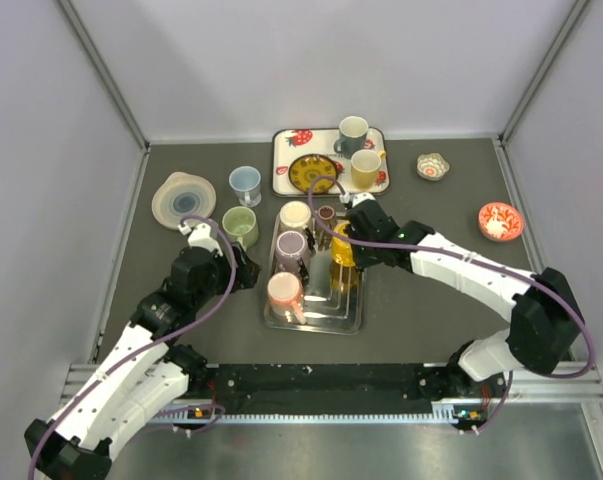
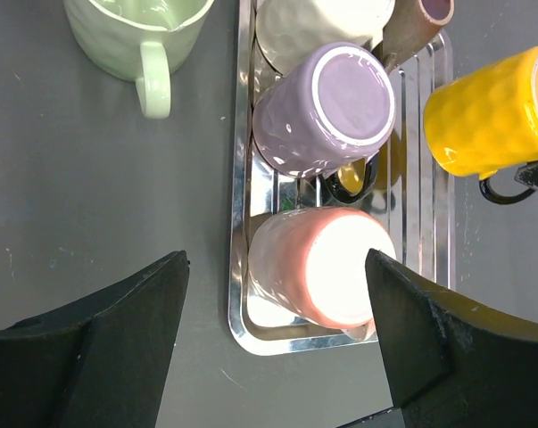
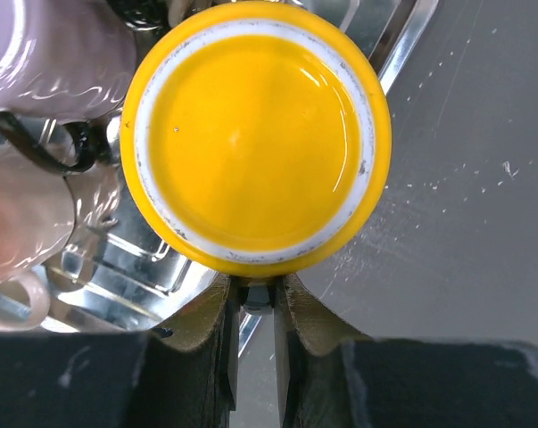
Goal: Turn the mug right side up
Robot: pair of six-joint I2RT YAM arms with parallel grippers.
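Note:
The yellow mug (image 1: 343,245) with a black handle is upside down, base up, at the right side of the steel tray (image 1: 311,326). My right gripper (image 1: 364,224) is shut on its handle; in the right wrist view the fingers (image 3: 257,290) pinch the dark handle just under the mug's base (image 3: 255,134). The mug also shows in the left wrist view (image 2: 487,111). My left gripper (image 1: 243,268) is open and empty, its jaws (image 2: 277,259) spread over the tray's left rim (image 2: 237,267) and an upturned pink mug (image 2: 326,263).
The tray also holds a purple mug (image 1: 292,246), a cream mug (image 1: 295,214) and a brown cup (image 1: 326,213). A green mug (image 1: 240,224), a blue cup (image 1: 245,182) and a plate (image 1: 183,198) stand left. A strawberry tray (image 1: 281,160) with mugs sits behind; two small bowls (image 1: 500,220) right.

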